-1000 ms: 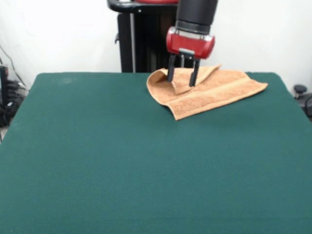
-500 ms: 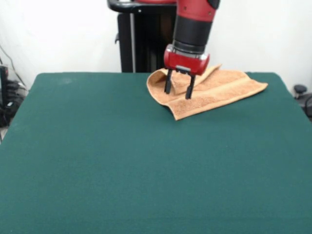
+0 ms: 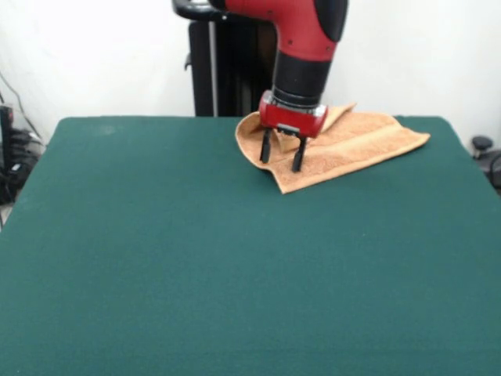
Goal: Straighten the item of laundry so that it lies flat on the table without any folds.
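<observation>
The item of laundry (image 3: 352, 145), an orange-tan towel, lies folded over on itself at the far right part of the green table (image 3: 196, 258). A woven band runs along its length, and its near corner points toward the table's middle. A raised fold shows at its far side behind the arm. My gripper (image 3: 282, 155) hangs from the red and black arm, open, its two dark fingers (image 3: 265, 146) down over the towel's left part. Nothing is held between the fingers.
The robot's black pedestal (image 3: 223, 63) stands behind the table's far edge. Cables and dark equipment (image 3: 12, 149) sit off the table's left side, and a black object (image 3: 485, 153) off its right side.
The gripper has come down and shifted slightly left and nearer, from above the towel's raised fold to low over its left part. The towel has not moved.
</observation>
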Available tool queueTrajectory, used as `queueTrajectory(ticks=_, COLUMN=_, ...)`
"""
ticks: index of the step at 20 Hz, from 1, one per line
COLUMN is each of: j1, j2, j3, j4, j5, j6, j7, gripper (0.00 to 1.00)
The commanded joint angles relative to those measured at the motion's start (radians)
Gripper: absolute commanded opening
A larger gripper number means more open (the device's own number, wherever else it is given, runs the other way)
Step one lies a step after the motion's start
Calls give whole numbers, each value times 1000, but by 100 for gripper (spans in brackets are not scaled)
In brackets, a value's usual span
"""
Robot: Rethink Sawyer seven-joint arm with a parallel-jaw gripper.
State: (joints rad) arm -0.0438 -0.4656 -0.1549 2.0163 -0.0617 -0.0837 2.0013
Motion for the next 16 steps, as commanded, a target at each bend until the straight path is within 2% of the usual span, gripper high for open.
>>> queueTrajectory(ticks=1, j1=1, j2=65, j3=132, j4=-91, j5=-33, j6=-73, j7=107, gripper=100)
queueTrajectory(ticks=16, j1=9, j2=54, j3=118, j4=-68, j5=-51, j6=-114, j7=129, gripper=100)
